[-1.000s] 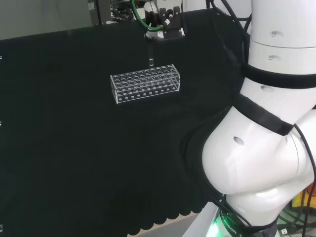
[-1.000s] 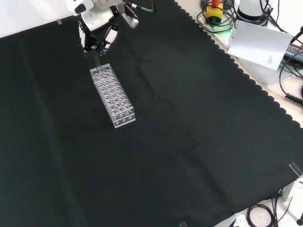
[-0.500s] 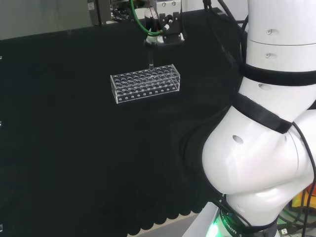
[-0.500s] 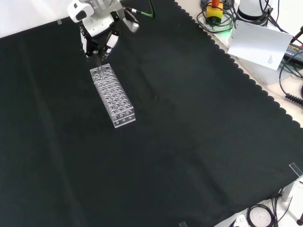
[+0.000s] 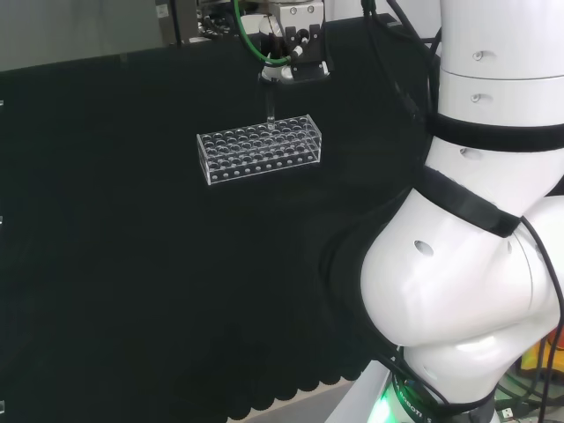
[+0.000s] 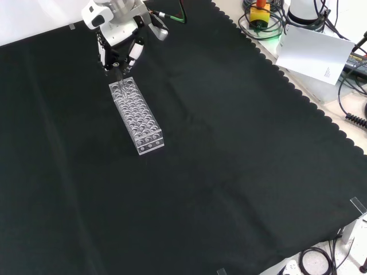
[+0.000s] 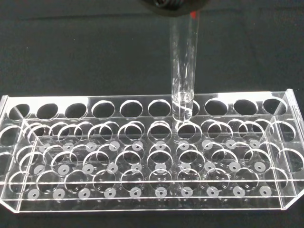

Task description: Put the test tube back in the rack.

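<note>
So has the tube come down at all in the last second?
Yes. In the head view the tube has dropped toward the rack; its tip, which hung above the rack's far edge, now reaches the top plate, held by the hand.

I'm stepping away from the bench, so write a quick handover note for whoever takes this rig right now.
Robot hand: shut on the test tube, holding it upright by its top end.
Rack: clear plastic, on the black cloth; every hole I can make out looks empty.
Done: the tube's rounded tip is at the mouth of a hole in one outer row.
Left: lower the tube fully into that hole, let go, lift the robot hand clear.
</note>
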{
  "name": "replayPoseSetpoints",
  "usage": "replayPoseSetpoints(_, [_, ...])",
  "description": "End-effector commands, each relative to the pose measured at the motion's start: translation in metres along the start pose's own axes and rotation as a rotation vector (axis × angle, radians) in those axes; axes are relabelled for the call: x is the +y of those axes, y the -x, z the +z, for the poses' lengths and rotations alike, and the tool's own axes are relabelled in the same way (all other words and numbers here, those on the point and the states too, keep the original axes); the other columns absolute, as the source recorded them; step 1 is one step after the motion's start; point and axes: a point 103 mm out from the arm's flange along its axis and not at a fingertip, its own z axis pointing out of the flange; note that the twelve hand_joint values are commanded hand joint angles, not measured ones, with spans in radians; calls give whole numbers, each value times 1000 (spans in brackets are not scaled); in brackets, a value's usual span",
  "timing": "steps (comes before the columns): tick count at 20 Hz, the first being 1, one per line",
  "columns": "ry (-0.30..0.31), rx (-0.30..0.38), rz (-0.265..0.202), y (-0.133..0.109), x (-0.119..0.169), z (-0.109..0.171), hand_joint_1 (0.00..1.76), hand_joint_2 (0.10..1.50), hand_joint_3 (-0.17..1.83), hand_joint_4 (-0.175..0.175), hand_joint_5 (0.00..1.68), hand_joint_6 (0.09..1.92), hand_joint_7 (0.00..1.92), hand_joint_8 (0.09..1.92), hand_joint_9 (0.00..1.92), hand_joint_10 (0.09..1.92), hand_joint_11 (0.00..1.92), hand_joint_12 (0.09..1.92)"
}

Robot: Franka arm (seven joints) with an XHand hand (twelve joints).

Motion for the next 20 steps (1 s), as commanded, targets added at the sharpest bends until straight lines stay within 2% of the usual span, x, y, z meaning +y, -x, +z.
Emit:
replayPoseSetpoints(1, [4,0,2,2,3,1,1407,1039,0,-175,1142,385,1151,1084,1094,825,1145,982])
replayPoseSetpoints(9, [6,-4,4,7,12,-5,1407,1039,0,-175,1142,385,1152,1083,1093,825,1145,982])
replayPoseSetpoints(20, [-8,4,2,5,11,4,1407,1039,0,-175,1142,385,1152,1083,1094,824,1145,983])
